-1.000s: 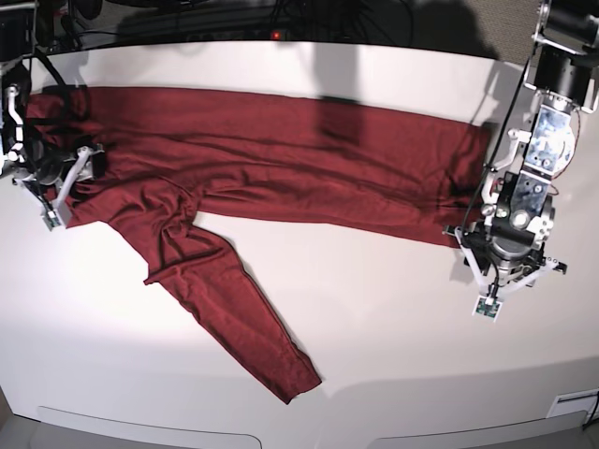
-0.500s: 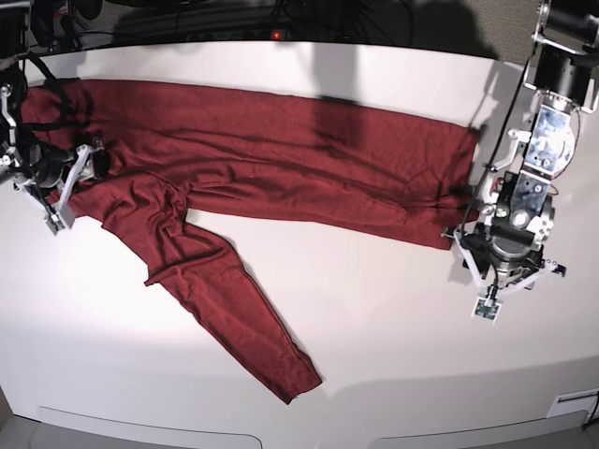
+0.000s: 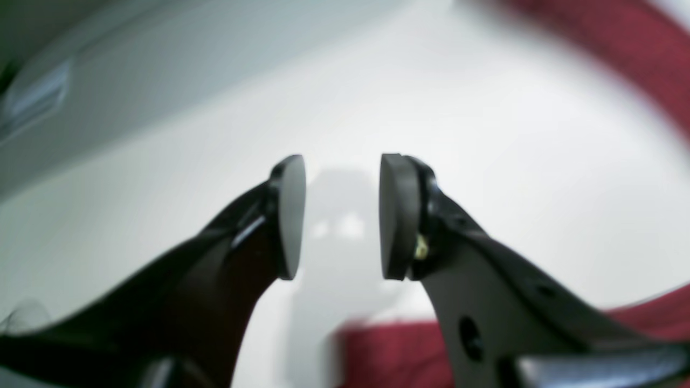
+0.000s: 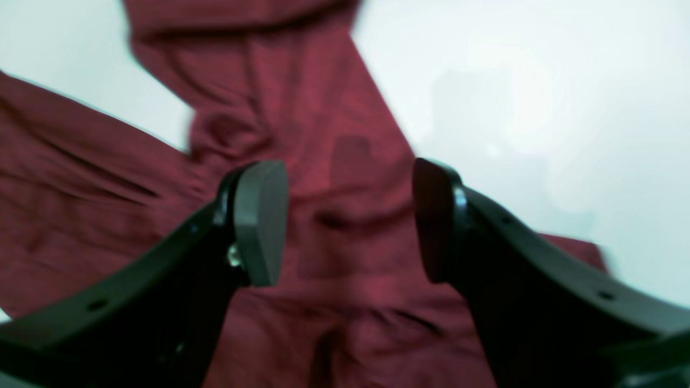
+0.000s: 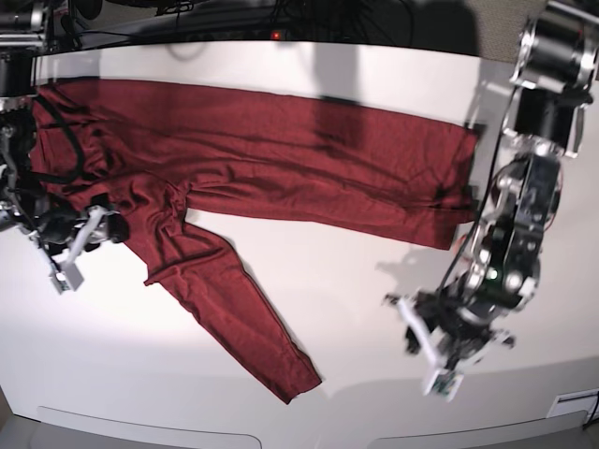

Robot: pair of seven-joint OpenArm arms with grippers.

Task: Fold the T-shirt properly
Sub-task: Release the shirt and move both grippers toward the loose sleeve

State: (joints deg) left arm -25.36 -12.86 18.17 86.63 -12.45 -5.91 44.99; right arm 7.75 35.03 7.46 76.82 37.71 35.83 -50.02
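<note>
The dark red T-shirt [image 5: 281, 154] lies spread across the far half of the white table, with one long sleeve [image 5: 234, 313] running toward the front. My left gripper [image 5: 426, 363] hangs over bare table in front of the shirt's right end. In its wrist view the left gripper [image 3: 340, 178] stands open and empty, with red cloth [image 3: 383, 353] blurred behind it. My right gripper [image 5: 75, 251] sits at the shirt's left end. Seen from the wrist, the right gripper [image 4: 347, 178] is open above wrinkled T-shirt fabric [image 4: 334, 302], holding nothing.
The white table [image 5: 374, 412] has a rounded front edge. Black cables and equipment [image 5: 234, 14] line the far edge behind the shirt. The right arm's cables [image 5: 56, 140] drape over the shirt's left end.
The left arm has swung from the shirt's right edge toward the front, over bare table. The right arm has moved frontward along the shirt's left end. Both jaws keep the same opening.
</note>
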